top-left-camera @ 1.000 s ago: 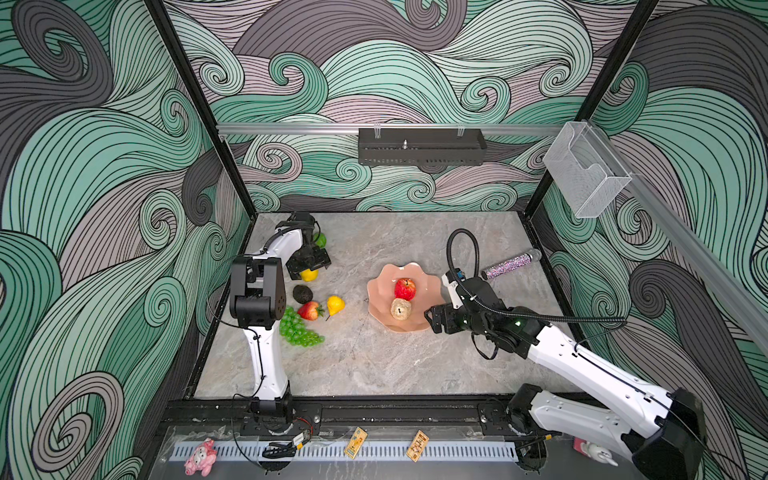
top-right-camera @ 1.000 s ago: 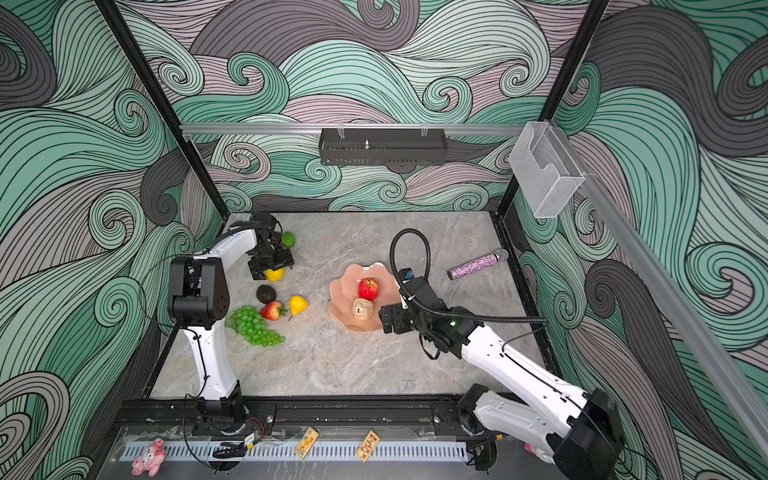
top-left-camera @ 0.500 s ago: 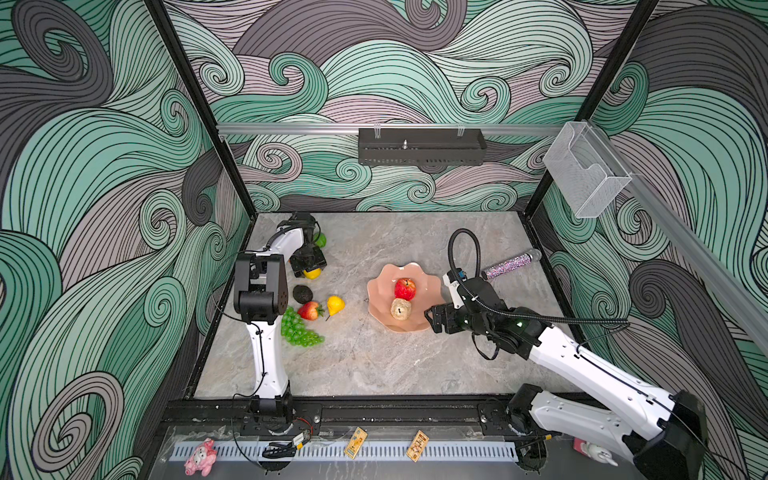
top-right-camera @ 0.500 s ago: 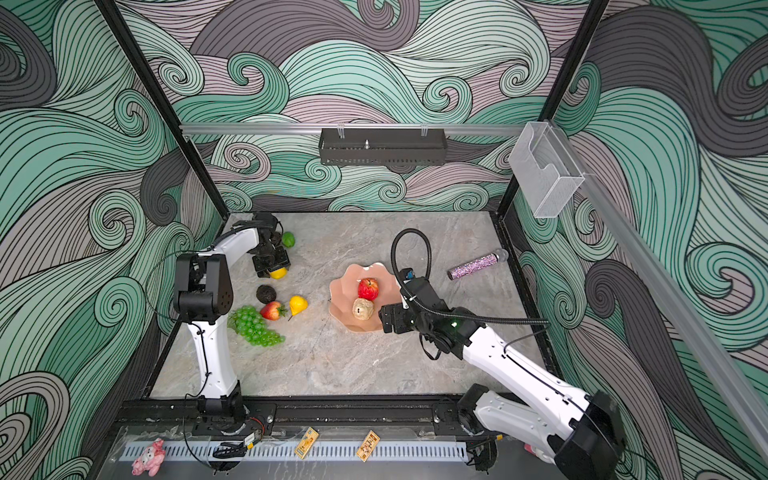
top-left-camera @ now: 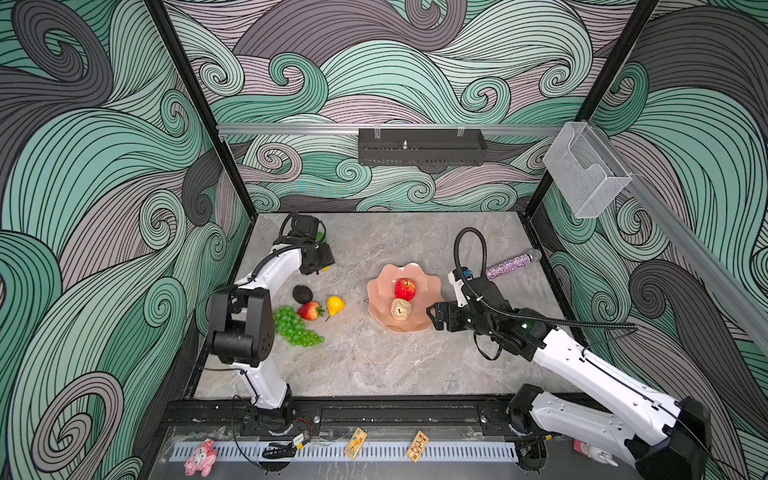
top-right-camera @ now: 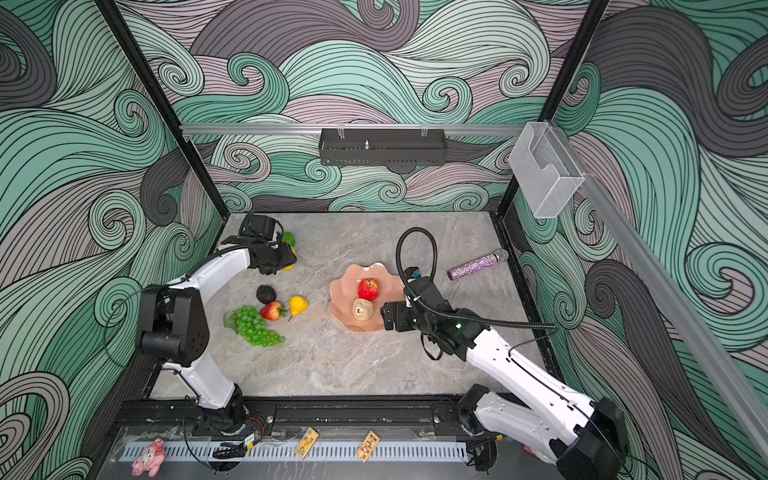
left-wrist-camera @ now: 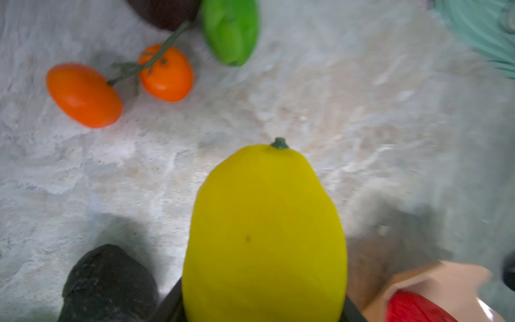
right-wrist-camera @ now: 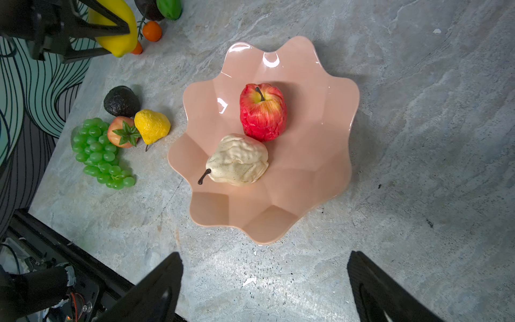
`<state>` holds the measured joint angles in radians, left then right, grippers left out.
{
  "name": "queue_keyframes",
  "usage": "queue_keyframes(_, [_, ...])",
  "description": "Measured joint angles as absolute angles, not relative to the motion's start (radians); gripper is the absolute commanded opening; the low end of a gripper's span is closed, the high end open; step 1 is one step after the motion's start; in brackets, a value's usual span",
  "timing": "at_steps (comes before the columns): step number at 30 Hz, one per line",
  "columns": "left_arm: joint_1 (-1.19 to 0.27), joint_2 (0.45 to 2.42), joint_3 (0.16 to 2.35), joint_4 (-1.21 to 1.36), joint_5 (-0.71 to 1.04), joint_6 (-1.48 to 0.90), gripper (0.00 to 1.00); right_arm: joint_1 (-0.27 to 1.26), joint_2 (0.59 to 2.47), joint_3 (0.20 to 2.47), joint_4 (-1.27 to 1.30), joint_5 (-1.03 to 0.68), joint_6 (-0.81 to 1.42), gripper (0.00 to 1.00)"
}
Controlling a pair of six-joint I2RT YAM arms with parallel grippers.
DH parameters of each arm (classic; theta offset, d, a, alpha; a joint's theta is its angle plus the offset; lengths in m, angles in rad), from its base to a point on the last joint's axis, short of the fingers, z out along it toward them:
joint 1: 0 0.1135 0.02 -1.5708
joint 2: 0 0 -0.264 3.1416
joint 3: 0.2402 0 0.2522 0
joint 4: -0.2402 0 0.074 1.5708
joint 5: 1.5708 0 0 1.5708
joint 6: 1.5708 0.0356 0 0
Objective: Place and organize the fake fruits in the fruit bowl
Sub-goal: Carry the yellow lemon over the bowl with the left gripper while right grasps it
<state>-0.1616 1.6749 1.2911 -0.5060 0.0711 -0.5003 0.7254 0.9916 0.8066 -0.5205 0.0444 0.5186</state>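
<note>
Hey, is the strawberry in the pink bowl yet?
No, the strawberry lies on the table beside the green grapes, outside the pink bowl.

the lemon (left-wrist-camera: 264,237) is yellow, the bowl (right-wrist-camera: 320,125) salmon-pink.

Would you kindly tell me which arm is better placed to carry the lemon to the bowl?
Left, I'd say. The left gripper is closed around the lemon, so it only needs to swing over. The right gripper is open and empty beside the bowl, far from the lemon.
</note>
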Motion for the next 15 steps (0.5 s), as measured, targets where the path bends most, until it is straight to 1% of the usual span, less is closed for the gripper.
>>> queue_keyframes(5, [-0.332,1.459,1.16,-0.312,0.101,-0.43,0.56,0.713,0.972,0.812,-0.508,0.027,0.563,0.93])
queue_keyframes(7, [-0.424,1.391,1.087,-0.236,0.12,-0.381,0.56,0.712,0.96,0.82,-0.491,0.016,0.583,0.93])
queue_keyframes(12, [-0.614,1.283,0.899,-0.059,0.186,-0.253,0.56,0.708,0.923,0.84,-0.436,-0.018,0.632,0.92])
queue_keyframes(15, [-0.7,1.273,0.848,-0.003,0.196,-0.168,0.57,0.707,0.894,0.841,-0.389,-0.046,0.66,0.91])
